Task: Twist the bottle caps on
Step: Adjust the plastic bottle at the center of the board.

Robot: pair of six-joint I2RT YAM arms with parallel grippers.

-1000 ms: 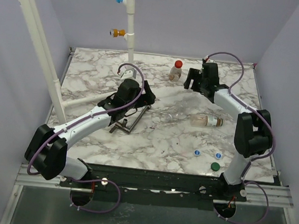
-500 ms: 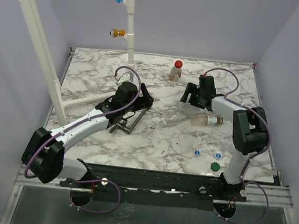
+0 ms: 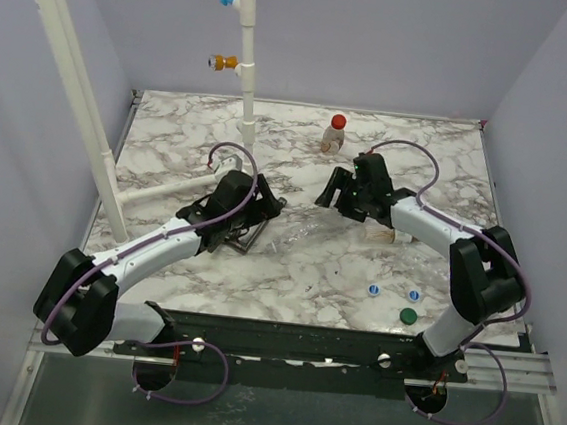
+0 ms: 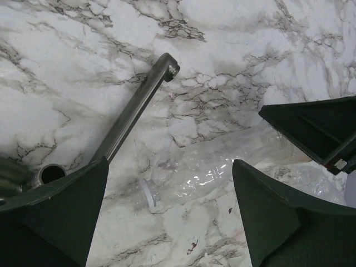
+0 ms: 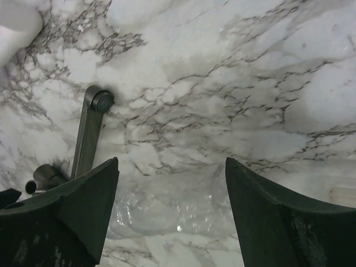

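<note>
Framing clear bottle: left end effector

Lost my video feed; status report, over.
Both open: left gripper, right gripper, over the lying clear bottle. Uncapped. A metal bar near its neck.

Likely robotics lab: plain lilac walls, marble tabletop, aluminium rail.

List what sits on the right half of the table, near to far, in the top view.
green cap → white-and-blue caps, side by side → lying bottle → right hand → upright red-capped bottle
</note>
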